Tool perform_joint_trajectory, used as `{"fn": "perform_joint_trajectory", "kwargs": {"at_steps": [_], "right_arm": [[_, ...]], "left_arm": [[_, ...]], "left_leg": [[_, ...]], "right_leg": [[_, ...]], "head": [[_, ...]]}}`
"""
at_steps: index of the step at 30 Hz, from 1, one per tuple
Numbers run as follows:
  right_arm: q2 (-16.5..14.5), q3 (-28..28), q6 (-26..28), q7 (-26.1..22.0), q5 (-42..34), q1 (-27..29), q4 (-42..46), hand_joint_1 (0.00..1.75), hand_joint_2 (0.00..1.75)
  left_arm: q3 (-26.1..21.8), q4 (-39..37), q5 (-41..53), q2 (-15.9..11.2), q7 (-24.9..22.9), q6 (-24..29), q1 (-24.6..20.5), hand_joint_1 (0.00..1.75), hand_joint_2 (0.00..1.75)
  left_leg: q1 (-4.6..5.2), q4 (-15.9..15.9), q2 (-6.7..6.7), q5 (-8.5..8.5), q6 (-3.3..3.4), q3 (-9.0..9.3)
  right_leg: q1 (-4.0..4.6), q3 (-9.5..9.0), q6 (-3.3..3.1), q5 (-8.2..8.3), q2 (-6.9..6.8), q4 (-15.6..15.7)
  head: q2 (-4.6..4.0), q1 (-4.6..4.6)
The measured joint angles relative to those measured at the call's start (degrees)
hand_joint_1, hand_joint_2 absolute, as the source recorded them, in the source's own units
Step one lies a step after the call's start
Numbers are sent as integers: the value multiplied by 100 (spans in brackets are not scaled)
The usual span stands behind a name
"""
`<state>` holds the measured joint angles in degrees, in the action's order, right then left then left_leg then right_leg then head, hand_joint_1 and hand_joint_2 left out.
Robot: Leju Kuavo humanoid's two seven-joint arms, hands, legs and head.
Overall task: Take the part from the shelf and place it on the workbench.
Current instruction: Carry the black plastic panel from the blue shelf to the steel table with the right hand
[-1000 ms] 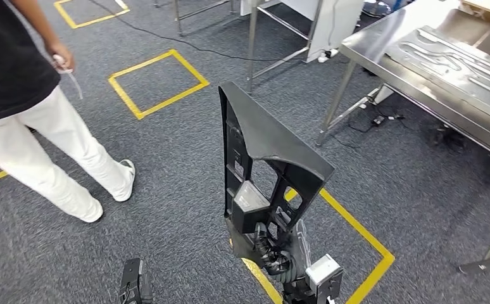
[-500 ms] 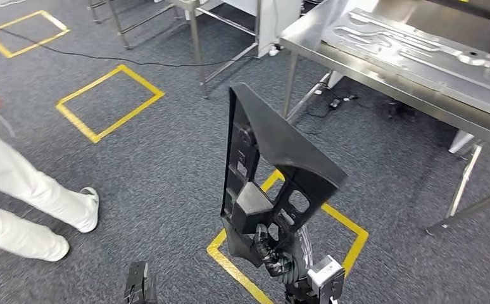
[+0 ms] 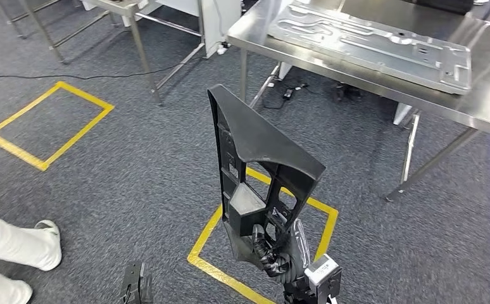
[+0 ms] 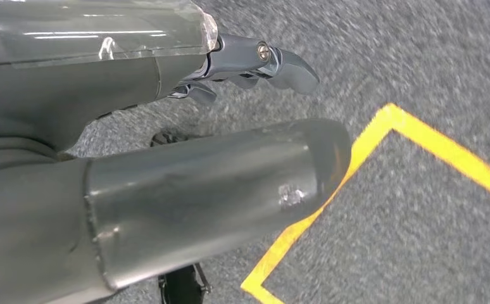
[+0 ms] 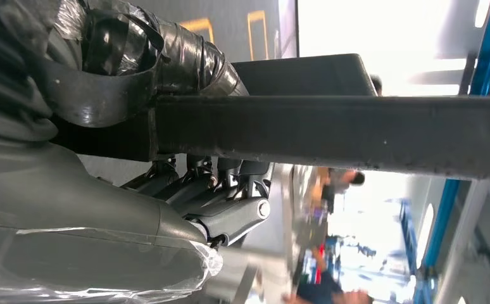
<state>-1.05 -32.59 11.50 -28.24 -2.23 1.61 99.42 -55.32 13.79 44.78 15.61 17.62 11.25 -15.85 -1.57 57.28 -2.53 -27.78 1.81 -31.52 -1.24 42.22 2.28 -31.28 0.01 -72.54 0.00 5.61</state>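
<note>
right hand point(image 3: 280, 253) grips black part point(image 3: 255, 158) low, upright for carrying; surface point(image 3: 483, 107) ahead; left hand point(image 4: 255, 63) seemingly empty, fingers loose.

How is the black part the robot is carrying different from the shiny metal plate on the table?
The black part is dark, matte plastic; the metal plate is bright, shiny silver. The black part stands upright, gripped at its lower end by the right hand; the metal plate lies flat on the steel workbench. The black part tapers to a point at the top; the metal plate is a long rectangle. Both have shaped ridges or cut-outs.
</note>
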Motion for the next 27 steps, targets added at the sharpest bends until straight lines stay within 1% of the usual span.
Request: {"fn": "perform_joint_trajectory", "kwargs": {"at_steps": [1,2,3,4,5,6,7,8,9,10,11,12,13,14,15,16,17,18,19,20,21,22,23,24,25,26,27], "right_arm": [[0,0,-4,3,9,-3,-2,175,175],[0,0,-9,4,19,-10,-2,175,175],[-1,0,-12,7,28,-20,-2,175,175],[-1,0,-14,10,36,-32,-1,175,175],[-2,0,-15,14,43,-41,-1,175,175],[-2,0,-16,19,46,-47,-1,175,175],[-2,0,-16,21,48,-50,1,175,175],[-3,0,-15,23,50,-51,1,175,175],[-6,0,-15,26,52,-59,2,175,175],[-14,-1,-15,31,56,-68,2,175,175],[-22,-1,-15,38,58,-75,1,175,175],[-28,-2,-15,48,60,-81,0,175,175],[-33,-2,-15,55,61,-80,-2,175,175],[-33,-2,-15,60,61,-79,-4,175,175],[-33,-2,-15,64,61,-78,-6,175,175],[-34,-2,-15,66,61,-78,-8,175,175],[-34,-2,-14,68,62,-78,-8,175,175],[-35,-2,-13,71,62,-80,-10,175,175],[-35,-2,-11,74,65,-81,-12,175,175],[-36,-2,-11,79,69,-81,-14,175,175],[-36,-2,-11,84,73,-81,-16,175,175],[-36,-2,-11,90,78,-81,-17,175,175],[-36,-2,-11,95,81,-81,-17,175,175],[-36,-2,-11,99,86,-89,-18,175,175],[-36,-3,-11,105,90,-106,-21,175,175],[-37,-7,-11,111,93,-124,-26,175,175],[-37,-11,-11,119,97,-143,-36,175,175]], "left_arm": [[15,0,-26,1,-2,-4,-1,0,0],[36,0,-51,2,-4,-9,-3,0,0],[60,1,-70,2,-6,-13,-6,0,0],[81,1,-86,1,-9,-15,-10,0,0],[102,2,-100,-1,-12,-15,-14,0,0],[116,2,-105,0,-15,-15,-20,0,0],[129,2,-111,4,-17,-17,-26,0,0],[142,3,-117,8,-17,-20,-34,0,0],[154,4,-129,12,-18,-22,-40,0,0],[164,5,-141,12,-18,-23,-42,0,0],[170,6,-152,9,-19,-23,-37,0,0],[173,7,-161,6,-22,-22,-24,0,0],[175,7,-163,4,-26,-21,-7,0,0],[177,7,-166,3,-30,-20,7,0,0],[183,7,-169,2,-33,-18,15,0,0],[193,10,-179,1,-33,-17,19,0,0],[208,14,-192,-2,-33,-16,19,0,0],[225,18,-205,-10,-34,-15,19,0,0],[242,22,-220,-17,-37,-15,19,0,0],[256,24,-234,-24,-41,-15,19,0,0],[267,25,-252,-29,-45,-17,18,0,0],[279,25,-270,-22,-49,-22,16,0,0],[290,29,-290,-17,-51,-27,15,0,0],[301,34,-305,-13,-51,-35,14,0,0],[311,39,-320,-11,-52,-45,16,0,0],[322,44,-340,-19,-58,-56,22,0,0],[336,46,-363,-28,-68,-69,32,0,0]], "left_leg": [[-6,0,-72,-26,-23,34],[-7,-1,-138,-55,-51,73],[3,2,-194,-86,-85,107],[14,3,-245,-112,-122,135],[27,1,-293,-132,-158,156],[36,-4,-344,-147,-193,176],[29,-10,-377,-168,-228,196],[18,19,-328,-211,-259,207],[7,136,-219,-303,-278,172],[-3,371,-71,-448,-288,74],[-3,721,79,-630,-287,-90],[1,1133,163,-809,-284,-303],[7,1479,198,-911,-280,-501],[13,1659,215,-902,-271,-630],[18,1617,229,-771,-254,-658],[21,1354,263,-545,-229,-581],[24,963,354,-307,-196,-442],[21,599,481,-142,-166,-301],[24,343,586,-50,-143,-193],[33,211,658,-35,-123,-135],[45,185,654,-53,-108,-111],[42,164,595,-41,-83,-94],[34,125,529,-23,-50,-73],[19,81,455,-1,-12,-46],[4,38,377,17,23,-21],[9,17,298,23,47,-3],[12,10,216,19,62,5]], "right_leg": [[-12,-160,9,222,-58,335],[-8,-370,8,411,-189,749],[15,-548,-13,546,-296,1096],[43,-662,-44,609,-376,1323],[75,-697,-79,600,-406,1405],[98,-687,-120,590,-343,1401],[91,-691,-162,588,-277,1411],[82,-706,-203,590,-214,1432],[68,-724,-250,597,-150,1457],[54,-744,-293,603,-90,1479],[59,-750,-322,600,-29,1484],[69,-751,-345,596,42,1482],[82,-752,-357,590,127,1477],[95,-754,-363,586,220,1467],[105,-757,-364,578,315,1451],[111,-762,-361,567,410,1430],[111,-763,-352,552,495,1403],[117,-756,-334,535,573,1371],[112,-741,-308,526,646,1348],[100,-723,-275,523,709,1336],[87,-706,-235,531,773,1340],[81,-695,-193,545,833,1356],[86,-690,-160,541,794,1351],[101,-656,-134,493,654,1280],[115,-568,-112,384,462,1097],[107,-424,-96,228,246,804],[91,-227,-73,60,107,437]], "head": [[0,1],[0,1],[0,-1],[0,-2],[0,-3],[0,-4],[0,-5],[0,-5],[0,-6],[0,-7],[0,-6],[0,-7],[0,-6],[0,-6],[0,-6],[0,-6],[0,-6],[0,-5],[0,-6],[0,-6],[0,-7],[0,-8],[0,-8],[0,-4],[0,-1],[0,2],[0,5]]}}
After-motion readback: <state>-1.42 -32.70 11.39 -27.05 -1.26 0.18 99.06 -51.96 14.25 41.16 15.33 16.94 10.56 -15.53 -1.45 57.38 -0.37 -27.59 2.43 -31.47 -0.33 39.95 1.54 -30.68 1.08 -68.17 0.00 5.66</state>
